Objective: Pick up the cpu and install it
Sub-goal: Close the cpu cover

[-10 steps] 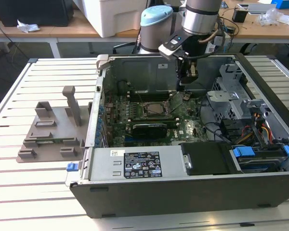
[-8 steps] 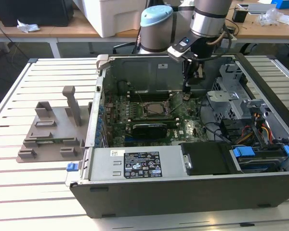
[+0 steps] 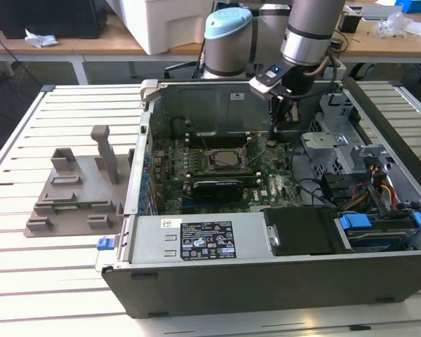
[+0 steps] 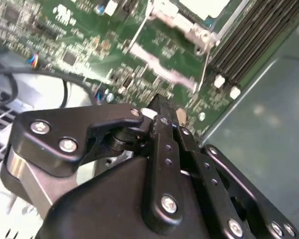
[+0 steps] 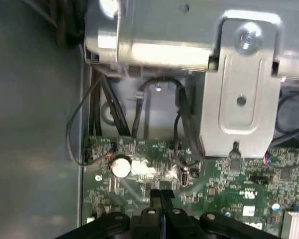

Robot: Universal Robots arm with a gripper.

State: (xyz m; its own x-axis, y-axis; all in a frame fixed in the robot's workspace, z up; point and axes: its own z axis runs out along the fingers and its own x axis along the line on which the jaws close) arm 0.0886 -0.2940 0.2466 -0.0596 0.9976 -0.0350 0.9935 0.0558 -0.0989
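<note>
Your tool (image 4: 158, 102) is clenched on nothing just beside the seated cpu (image 3: 223, 159); go down slowly, tips clear of motherboard (image 4: 89, 45) parts.

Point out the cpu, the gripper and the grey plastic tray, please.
cpu (image 3: 224, 159): exterior view, middle of its silvery top.
gripper (image 5: 160, 195): first wrist view, midway between its fingertips.
grey plastic tray (image 3: 69, 210): exterior view, bare flat base.

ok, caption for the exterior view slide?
Robot hand inside the open PC case, at the exterior view's right of the cpu lying on the motherboard; grey tray outside.
</note>
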